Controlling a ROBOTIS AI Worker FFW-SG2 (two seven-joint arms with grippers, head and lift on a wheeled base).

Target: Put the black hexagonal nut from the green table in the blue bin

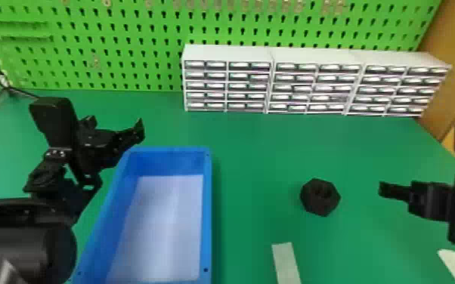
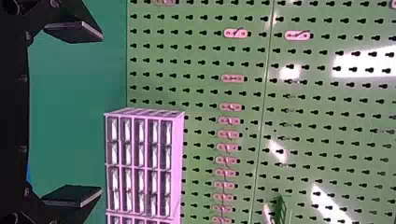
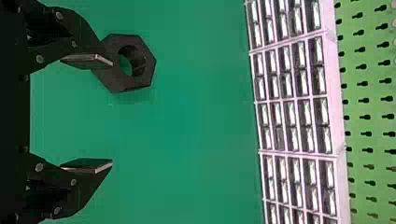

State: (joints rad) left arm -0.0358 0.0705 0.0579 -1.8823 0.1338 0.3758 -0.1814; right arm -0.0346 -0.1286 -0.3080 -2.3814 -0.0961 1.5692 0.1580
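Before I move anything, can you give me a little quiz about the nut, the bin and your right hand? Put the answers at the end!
1. True or false: the nut lies on the table, outside the bin.

2. Pick one. What is the right hand holding?
A: the nut
B: the bin
C: nothing

3. Fill in the missing word: seen from the robot's head, the bin is to the ____ of the nut.

Key: 1 true; 2 C; 3 left
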